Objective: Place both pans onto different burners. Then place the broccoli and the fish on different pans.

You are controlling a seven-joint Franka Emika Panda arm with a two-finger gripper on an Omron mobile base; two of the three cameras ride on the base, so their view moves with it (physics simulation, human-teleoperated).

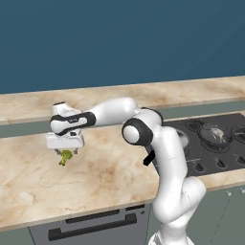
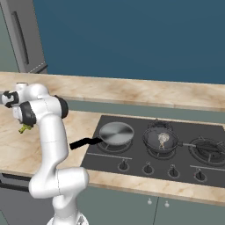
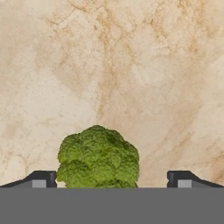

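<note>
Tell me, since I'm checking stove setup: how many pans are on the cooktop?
2: a silver pan on the left burner, a darker pan holding the fish on the middle one.

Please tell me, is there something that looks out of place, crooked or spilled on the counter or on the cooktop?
Nothing is spilled or damaged. The broccoli lies on the marble counter under the open claw, not yet in a pan. One pan sits on a left burner, the other pan holds the fish.
</note>
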